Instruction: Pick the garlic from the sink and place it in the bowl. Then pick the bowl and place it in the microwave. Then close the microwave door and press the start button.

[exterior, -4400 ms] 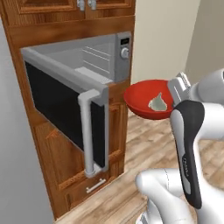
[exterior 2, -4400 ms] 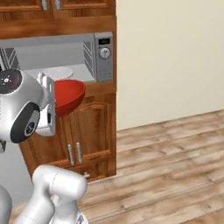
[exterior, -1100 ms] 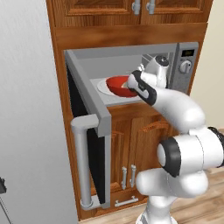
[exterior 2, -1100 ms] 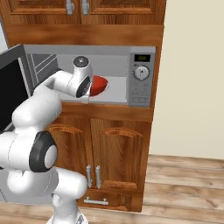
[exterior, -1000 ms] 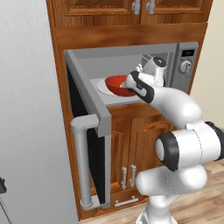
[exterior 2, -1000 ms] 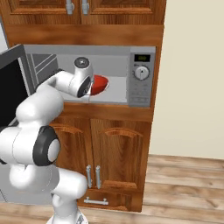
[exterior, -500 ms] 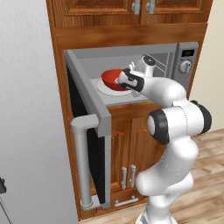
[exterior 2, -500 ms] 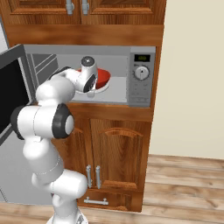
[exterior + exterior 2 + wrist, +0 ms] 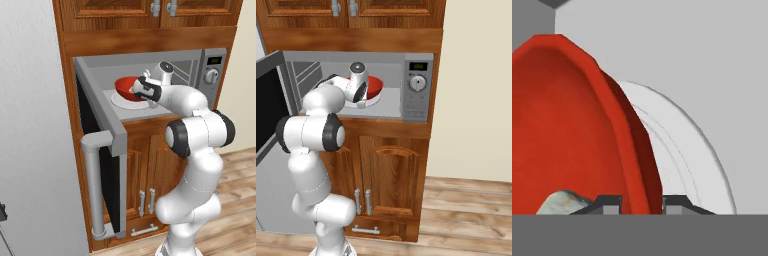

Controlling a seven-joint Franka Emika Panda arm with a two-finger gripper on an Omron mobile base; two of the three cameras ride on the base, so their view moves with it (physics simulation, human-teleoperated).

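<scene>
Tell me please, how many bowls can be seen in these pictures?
1. The red bowl is inside the open microwave, over its white plate, with the gripper clamped on its rim. The arm might hide others.

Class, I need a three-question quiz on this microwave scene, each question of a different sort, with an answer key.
1. True or false: the microwave door is shut.
2. Multiple choice: the gripper has its fingertips on either side of which thing? A) the round knob B) the rim of the red bowl C) the cabinet handle
3. Fill in: the pale garlic lies inside the ____.

Key
1. False; the door stands wide open.
2. B; in the hand view one fingertip is inside the rim and one outside, with the white round plate just behind the bowl.
3. bowl
</scene>
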